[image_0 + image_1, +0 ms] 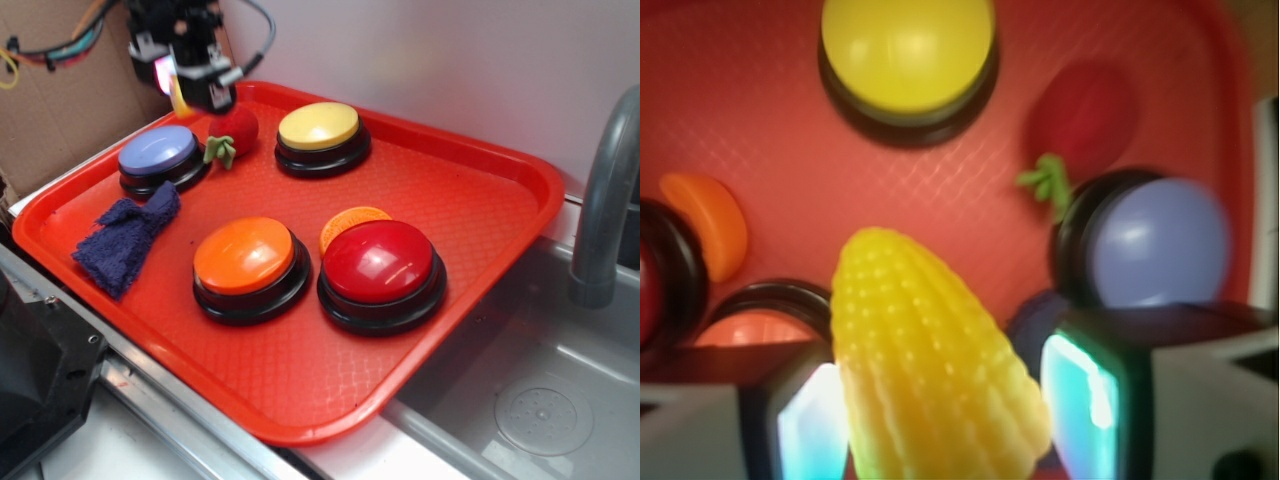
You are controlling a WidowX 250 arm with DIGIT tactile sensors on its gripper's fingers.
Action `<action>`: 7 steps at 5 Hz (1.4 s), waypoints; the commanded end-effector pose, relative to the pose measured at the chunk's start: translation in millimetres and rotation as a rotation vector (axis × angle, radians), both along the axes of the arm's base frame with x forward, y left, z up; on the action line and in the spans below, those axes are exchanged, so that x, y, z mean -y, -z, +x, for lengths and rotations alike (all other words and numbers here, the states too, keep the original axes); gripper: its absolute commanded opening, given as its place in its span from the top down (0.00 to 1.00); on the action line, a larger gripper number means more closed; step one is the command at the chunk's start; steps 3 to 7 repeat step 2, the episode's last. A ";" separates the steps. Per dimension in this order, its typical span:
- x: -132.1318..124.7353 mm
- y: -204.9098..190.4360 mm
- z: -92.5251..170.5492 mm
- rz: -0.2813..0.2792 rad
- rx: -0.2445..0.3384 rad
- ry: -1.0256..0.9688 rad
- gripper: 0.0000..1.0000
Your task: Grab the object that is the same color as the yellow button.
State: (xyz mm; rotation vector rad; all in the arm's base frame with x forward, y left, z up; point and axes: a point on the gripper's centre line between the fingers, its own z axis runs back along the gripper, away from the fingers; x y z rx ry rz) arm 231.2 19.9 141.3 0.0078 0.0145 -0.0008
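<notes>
The object, a small yellow toy corn cob [935, 350] with ribbed kernel rows, fills the space between my two fingers in the wrist view, tip pointing away from the camera. My gripper [945, 400] is shut on it, both lit pads against its sides. In the exterior view the gripper [195, 95] hangs over the red tray's back left corner, and only a yellow sliver of the corn [179, 98] shows under it. The yellow button [318, 127] stands at the back of the tray, ahead of the corn's tip [907, 50].
On the red tray [480, 190] are a red plush strawberry [235, 128], a blue-topped button [158, 152], an orange button [245, 255], a red button [380, 262], an orange half-moon wedge [350, 220] and a blue cloth [125, 240]. A sink [540, 400] and faucet [605, 200] lie right.
</notes>
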 end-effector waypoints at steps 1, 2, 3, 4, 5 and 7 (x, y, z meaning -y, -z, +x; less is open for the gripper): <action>6.4 -56.9 1.7 0.050 0.143 0.007 1.00; 7.9 -54.1 4.7 0.018 0.180 0.007 1.00; 7.9 -54.1 4.7 0.018 0.180 0.007 1.00; 7.9 -54.1 4.7 0.018 0.180 0.007 1.00; 7.9 -54.1 4.7 0.018 0.180 0.007 1.00; 7.9 -54.1 4.7 0.018 0.180 0.007 1.00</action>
